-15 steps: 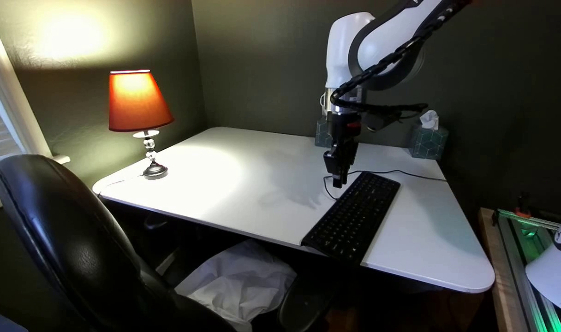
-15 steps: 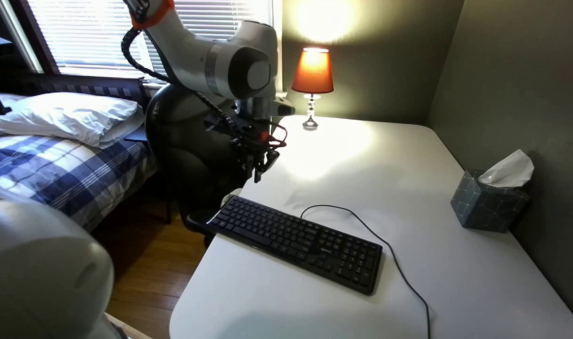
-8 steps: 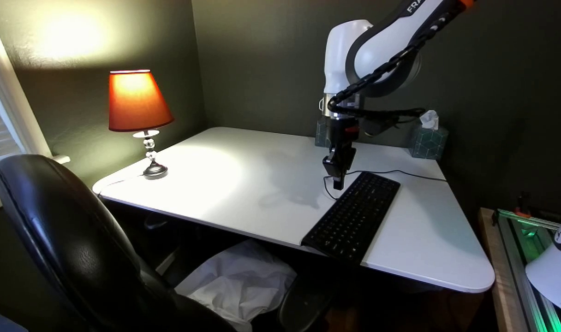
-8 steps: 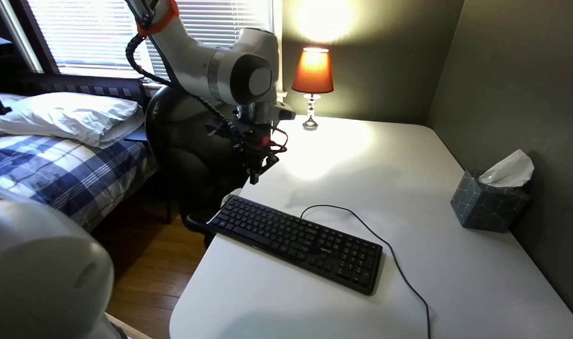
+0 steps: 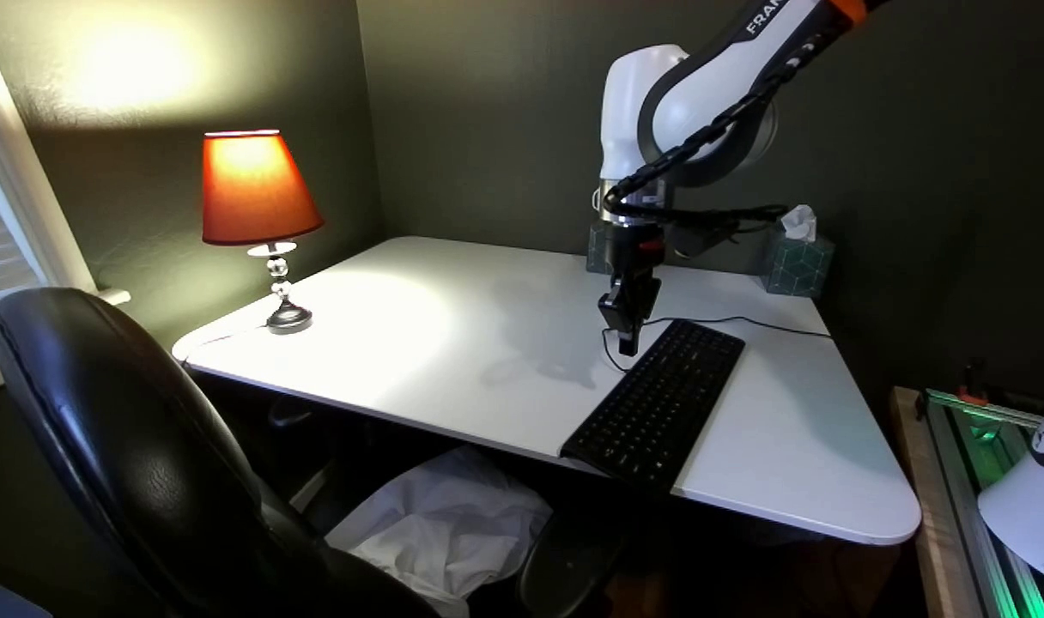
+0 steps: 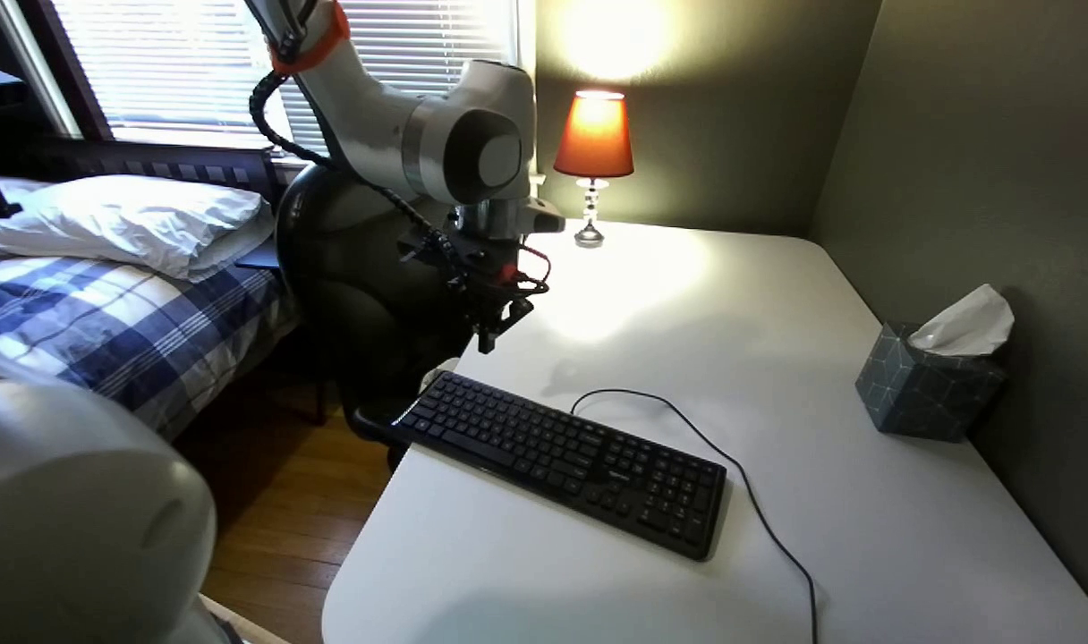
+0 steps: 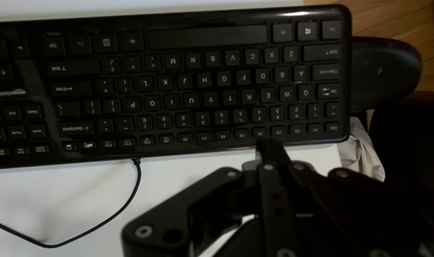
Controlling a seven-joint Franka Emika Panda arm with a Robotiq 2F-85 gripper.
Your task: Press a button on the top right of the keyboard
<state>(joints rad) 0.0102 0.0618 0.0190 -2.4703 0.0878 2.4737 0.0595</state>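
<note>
The keyboard [image 6: 562, 452] is being borne by the white desk [image 6: 508, 572], its left end projecting past the desk's left edge in an exterior view and its right end being fully supported. It is being judged light and stiff, its small keys [image 7: 204, 79] probably yielding softly, while the glossy rim [image 7: 302, 14] is looking slippery, so a sideways shove is being ruled out. No grasp is being called for; a gentle, straight-down push is being favoured on the far right corner keys [image 6: 705, 476]. The thin cable [image 7: 113, 216] is trailing from the far edge. The gripper [image 7: 270, 148] is being held raised near that edge, toward the left end, its fingers being pressed together around nothing, well apart from that corner
</note>
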